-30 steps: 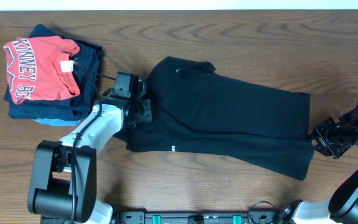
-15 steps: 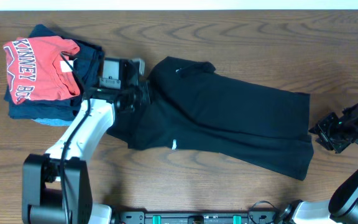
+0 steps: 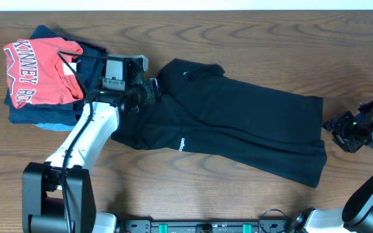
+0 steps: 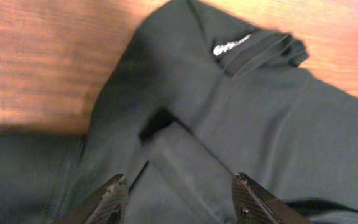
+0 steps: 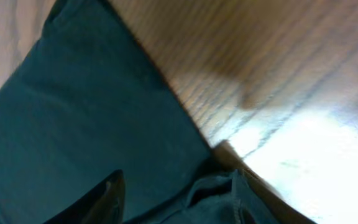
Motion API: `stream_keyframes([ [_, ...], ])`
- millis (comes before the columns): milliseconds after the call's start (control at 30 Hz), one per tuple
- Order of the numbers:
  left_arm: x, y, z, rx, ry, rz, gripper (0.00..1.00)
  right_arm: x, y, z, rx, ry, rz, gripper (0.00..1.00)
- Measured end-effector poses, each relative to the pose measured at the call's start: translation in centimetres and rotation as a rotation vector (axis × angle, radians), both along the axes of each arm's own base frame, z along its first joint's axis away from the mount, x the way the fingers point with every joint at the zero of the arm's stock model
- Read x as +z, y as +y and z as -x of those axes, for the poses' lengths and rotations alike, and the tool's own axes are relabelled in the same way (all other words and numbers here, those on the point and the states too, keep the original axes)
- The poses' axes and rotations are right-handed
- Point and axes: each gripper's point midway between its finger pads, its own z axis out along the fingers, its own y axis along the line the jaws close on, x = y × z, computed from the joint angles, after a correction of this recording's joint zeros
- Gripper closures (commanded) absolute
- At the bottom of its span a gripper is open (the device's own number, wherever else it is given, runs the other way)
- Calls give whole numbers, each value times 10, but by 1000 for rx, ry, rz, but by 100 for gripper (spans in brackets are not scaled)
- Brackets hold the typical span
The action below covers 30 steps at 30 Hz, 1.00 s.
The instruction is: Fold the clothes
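The black garment lies spread across the middle of the table, with a small white logo near its front left and a white label at its far left end. My left gripper hovers over the garment's left end. In the left wrist view its jaws are wide apart over black fabric, and the label shows ahead. My right gripper is at the garment's right edge. Its jaws are open, with a folded hem of the fabric between them.
A stack of folded clothes stands at the far left: a red T-shirt with white lettering on top, a navy piece and a light blue one under it. The stack is close to my left arm. The wooden table surrounds the garment.
My left gripper has moved toward the far side, over the garment's left end. The garment's front left part has shifted and the logo sits higher. My right gripper has moved slightly farther back.
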Motion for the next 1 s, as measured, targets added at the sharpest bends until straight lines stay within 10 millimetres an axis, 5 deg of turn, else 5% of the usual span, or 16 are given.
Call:
stream_keyframes([
  [167,-12,4,18,-7,83,-26,41,-2,11,-10,64,-21,27,47],
  [467,-39,26,72,-7,322,-153,36,-35,16,25,33,119,85,50],
  [567,-43,33,85,-6,376,-188,35,-40,12,24,22,107,106,63],
  [667,-46,40,96,0,418,-229,35,-44,12,26,8,106,109,97],
  [1000,-58,52,109,2,453,-297,35,-32,15,16,12,80,74,99],
])
